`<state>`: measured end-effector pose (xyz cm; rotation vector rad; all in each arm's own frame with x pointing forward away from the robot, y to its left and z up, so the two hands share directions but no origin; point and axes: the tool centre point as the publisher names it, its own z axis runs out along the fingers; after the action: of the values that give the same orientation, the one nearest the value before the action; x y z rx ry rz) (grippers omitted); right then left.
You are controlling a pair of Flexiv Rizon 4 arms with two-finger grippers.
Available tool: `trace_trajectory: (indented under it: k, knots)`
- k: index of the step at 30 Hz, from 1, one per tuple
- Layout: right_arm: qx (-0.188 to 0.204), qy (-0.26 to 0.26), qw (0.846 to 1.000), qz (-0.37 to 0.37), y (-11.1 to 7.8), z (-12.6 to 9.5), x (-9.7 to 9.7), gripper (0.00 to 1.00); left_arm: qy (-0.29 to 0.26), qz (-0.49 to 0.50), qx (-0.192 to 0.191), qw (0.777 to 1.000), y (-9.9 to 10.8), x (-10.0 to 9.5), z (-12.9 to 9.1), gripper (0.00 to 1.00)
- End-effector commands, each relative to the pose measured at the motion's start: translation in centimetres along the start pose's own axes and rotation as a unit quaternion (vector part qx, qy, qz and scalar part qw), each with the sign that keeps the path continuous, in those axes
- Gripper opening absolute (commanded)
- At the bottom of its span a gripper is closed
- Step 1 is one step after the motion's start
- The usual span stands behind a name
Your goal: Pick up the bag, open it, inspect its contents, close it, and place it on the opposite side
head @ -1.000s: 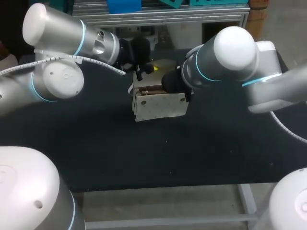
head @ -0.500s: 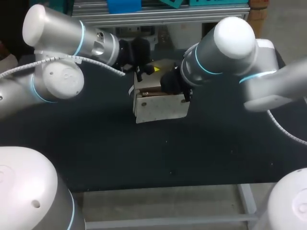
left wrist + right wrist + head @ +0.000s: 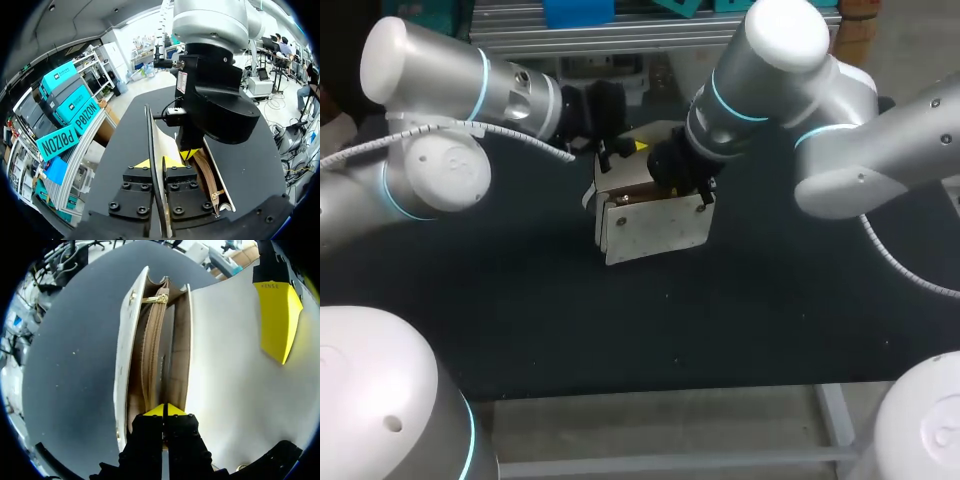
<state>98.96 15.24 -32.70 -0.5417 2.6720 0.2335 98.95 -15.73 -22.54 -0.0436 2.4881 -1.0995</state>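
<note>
My left end effector point(image 3: 159, 163) is pinched almost fully closed on the thin edge of the flap point(image 3: 160, 140), holding it up. My right end effector point(image 3: 163, 411) is closed just as tightly, its tips inside the mouth of the cream handbag point(image 3: 655, 225). The mouth gapes upward under both. Its zip pocket point(image 3: 152, 350) runs straight ahead of my right fingers, and the long axis lies crosswise over the counter point(image 3: 620, 330). I cannot tell whether it rests there or hangs. Closing it would mean bringing the flap over toward the front.
</note>
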Motion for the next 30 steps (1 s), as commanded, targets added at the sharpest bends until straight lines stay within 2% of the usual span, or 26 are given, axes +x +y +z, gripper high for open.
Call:
trace_trajectory:
  k: [1,17,27,30]
  knots:
    - [0.007,0.030,1.000,-0.001,0.5,0.1,0.1,0.00,-0.002,-0.001,0.002,1.000,-0.3,0.1,0.2,0.00]
    - [0.003,0.049,0.999,0.007,0.8,-0.2,1.7,0.00,-0.007,-0.010,-0.001,1.000,0.0,0.0,0.5,0.00]
    - [-0.020,0.109,0.994,0.017,0.4,1.6,1.8,0.00,-0.007,-0.002,0.003,1.000,-0.2,0.3,0.5,0.00]
    - [-0.021,0.116,0.993,0.017,0.4,1.6,1.8,0.15,-0.007,-0.001,0.002,1.000,-0.2,0.3,0.5,0.00]
